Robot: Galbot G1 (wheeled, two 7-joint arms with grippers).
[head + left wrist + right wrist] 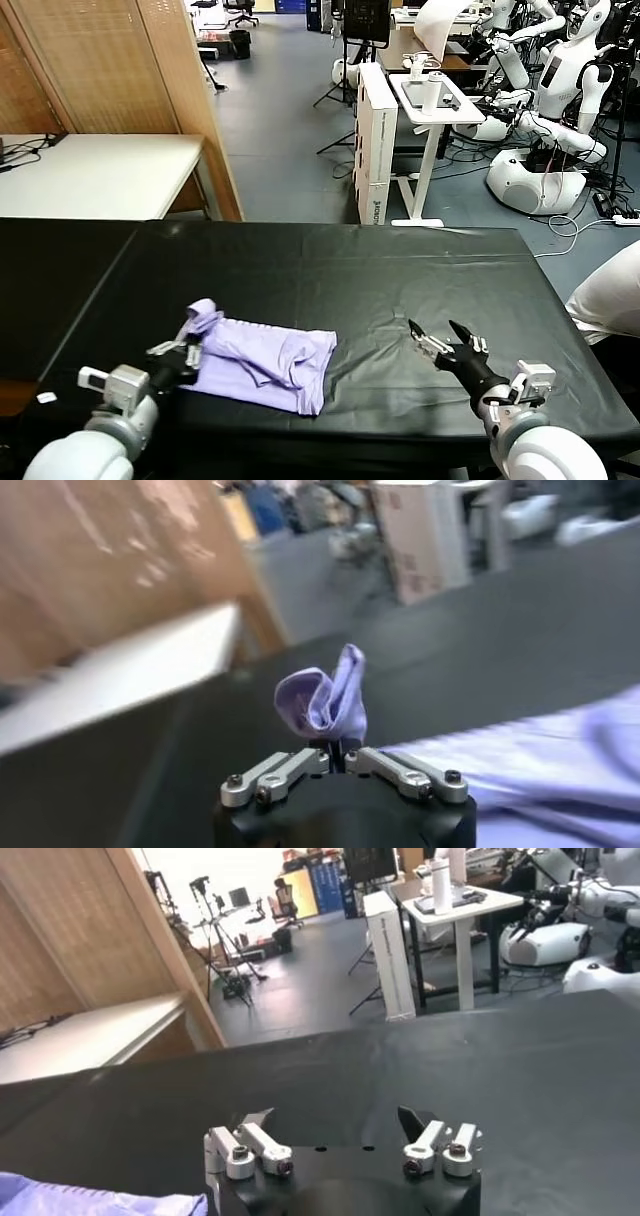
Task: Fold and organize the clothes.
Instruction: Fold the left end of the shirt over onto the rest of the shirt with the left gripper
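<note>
From the head view the lavender T-shirt [265, 362] lies crumpled on the black tabletop [330, 270] between both tools; the left wrist view shows the left tool [338, 761] pinching its raised corner, the right wrist view the right tool [335, 1123] spread wide, empty.

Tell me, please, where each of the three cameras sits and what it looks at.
Head view: from the robot's head, looking forward and down at the black table; shows the lavender T-shirt, the left gripper and the right gripper.
Left wrist view: on the left arm, behind the left gripper, shut on a pinched-up edge of the T-shirt.
Right wrist view: on the right arm, behind the open right gripper, above bare tabletop.
Shared: all three show the T-shirt and the table.
</note>
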